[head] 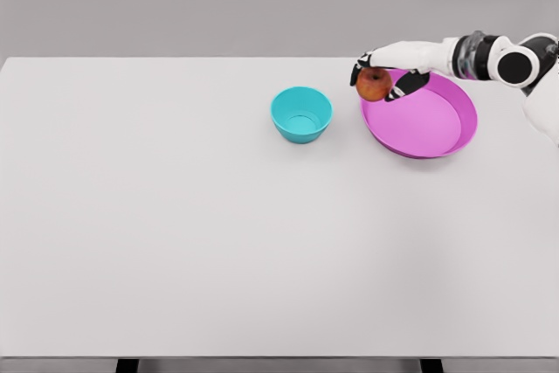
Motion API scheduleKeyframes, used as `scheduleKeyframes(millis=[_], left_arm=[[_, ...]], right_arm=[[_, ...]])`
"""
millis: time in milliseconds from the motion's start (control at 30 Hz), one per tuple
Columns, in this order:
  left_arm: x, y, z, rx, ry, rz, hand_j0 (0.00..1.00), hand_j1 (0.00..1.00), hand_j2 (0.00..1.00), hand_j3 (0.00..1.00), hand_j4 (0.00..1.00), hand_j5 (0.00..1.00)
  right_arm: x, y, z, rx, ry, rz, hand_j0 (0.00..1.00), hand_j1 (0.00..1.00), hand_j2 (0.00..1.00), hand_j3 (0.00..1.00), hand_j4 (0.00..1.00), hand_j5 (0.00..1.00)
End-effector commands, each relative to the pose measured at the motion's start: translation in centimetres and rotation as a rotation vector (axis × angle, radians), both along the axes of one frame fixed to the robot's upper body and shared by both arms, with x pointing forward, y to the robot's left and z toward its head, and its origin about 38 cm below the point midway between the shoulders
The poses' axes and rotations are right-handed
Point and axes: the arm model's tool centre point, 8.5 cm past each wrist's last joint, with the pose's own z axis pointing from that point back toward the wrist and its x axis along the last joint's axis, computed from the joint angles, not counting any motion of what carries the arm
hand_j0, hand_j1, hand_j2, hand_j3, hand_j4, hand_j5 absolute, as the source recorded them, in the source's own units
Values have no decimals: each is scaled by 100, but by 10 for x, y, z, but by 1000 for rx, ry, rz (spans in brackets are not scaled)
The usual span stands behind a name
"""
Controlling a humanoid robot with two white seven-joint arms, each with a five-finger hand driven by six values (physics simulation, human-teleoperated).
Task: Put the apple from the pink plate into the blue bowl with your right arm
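Note:
A red apple (374, 84) hangs in the air over the left rim of the pink plate (437, 124), with my right hand (381, 78) shut on it. The right arm reaches in from the upper right edge. The blue bowl (301, 113), teal and empty, stands on the table a short way left of the plate and lower left of the apple. My left arm is out of view.
The white table (175, 233) spreads wide to the left and toward the front. Its far edge runs just behind the plate and the hand.

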Motion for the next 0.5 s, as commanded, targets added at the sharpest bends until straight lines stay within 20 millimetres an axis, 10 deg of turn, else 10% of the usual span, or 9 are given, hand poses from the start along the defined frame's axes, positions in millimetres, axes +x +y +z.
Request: scheduleKeyframes(millis=[0, 467], left_arm=[[0, 0, 0, 0, 0, 0, 100, 100, 100, 100, 100, 100], [0, 0, 0, 0, -1, 0, 100, 100, 100, 100, 100, 100]], right_arm=[[-1, 12, 3, 15, -6, 23, 57, 57, 57, 57, 57, 57], [-8, 74, 14, 49, -40, 161, 57, 57, 57, 57, 57, 57]])
